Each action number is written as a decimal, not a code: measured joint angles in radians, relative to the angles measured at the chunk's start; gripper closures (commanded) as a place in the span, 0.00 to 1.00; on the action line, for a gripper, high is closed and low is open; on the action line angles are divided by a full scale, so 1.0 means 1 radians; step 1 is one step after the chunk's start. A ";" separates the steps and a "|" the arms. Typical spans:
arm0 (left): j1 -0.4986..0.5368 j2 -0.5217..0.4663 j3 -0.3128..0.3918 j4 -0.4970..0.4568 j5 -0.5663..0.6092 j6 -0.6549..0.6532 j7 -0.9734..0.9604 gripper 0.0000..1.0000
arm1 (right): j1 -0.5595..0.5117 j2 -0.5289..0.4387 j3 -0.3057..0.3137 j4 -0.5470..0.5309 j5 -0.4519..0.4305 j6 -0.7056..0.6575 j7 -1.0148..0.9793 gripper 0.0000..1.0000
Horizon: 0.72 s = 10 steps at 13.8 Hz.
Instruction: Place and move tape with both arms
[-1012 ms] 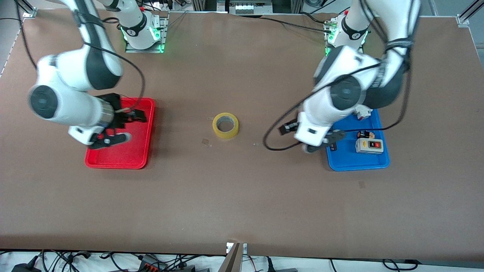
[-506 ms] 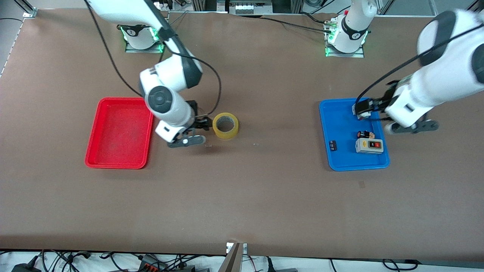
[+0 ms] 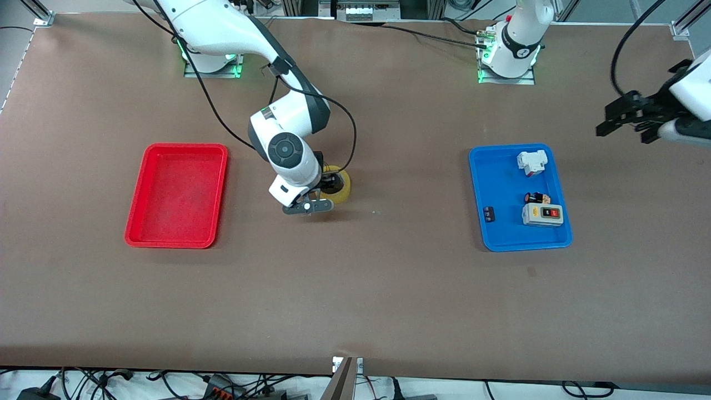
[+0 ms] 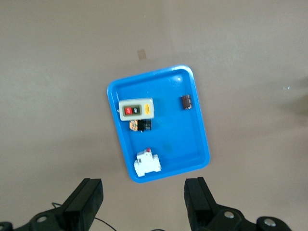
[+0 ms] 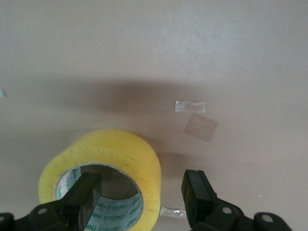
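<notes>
The tape (image 3: 344,189), a yellowish roll with a wide hollow core, lies flat at the middle of the table. My right gripper (image 3: 326,184) is right over it and covers most of it. In the right wrist view the tape (image 5: 115,159) fills the lower part, and the right gripper (image 5: 142,195) is open and straddles the roll's wall: one finger (image 5: 85,192) is over the hollow core, the other (image 5: 196,191) is outside the roll. My left gripper (image 3: 626,123) is open and empty, high over the bare table at the left arm's end; the left wrist view (image 4: 143,202) shows nothing between its fingers.
A red tray (image 3: 145,222) lies toward the right arm's end. A blue tray (image 3: 500,233) toward the left arm's end holds a grey switch box (image 3: 542,214), a white part (image 3: 531,161) and small dark parts. Scraps of clear tape (image 5: 190,107) are stuck on the table beside the roll.
My right arm has swung from over the red tray to the tape and come down over it. My left arm has pulled away from the blue tray toward the table's end.
</notes>
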 measured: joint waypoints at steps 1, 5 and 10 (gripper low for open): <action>-0.003 0.003 0.000 0.014 0.009 0.003 0.005 0.00 | 0.003 0.005 0.000 0.000 0.000 -0.001 0.001 0.00; -0.055 0.012 0.059 0.027 0.062 -0.020 0.007 0.00 | 0.004 0.012 -0.004 -0.007 0.000 -0.011 0.001 0.40; -0.061 0.040 0.076 0.056 0.061 -0.019 -0.029 0.00 | 0.004 0.012 -0.008 -0.008 0.000 -0.040 0.015 1.00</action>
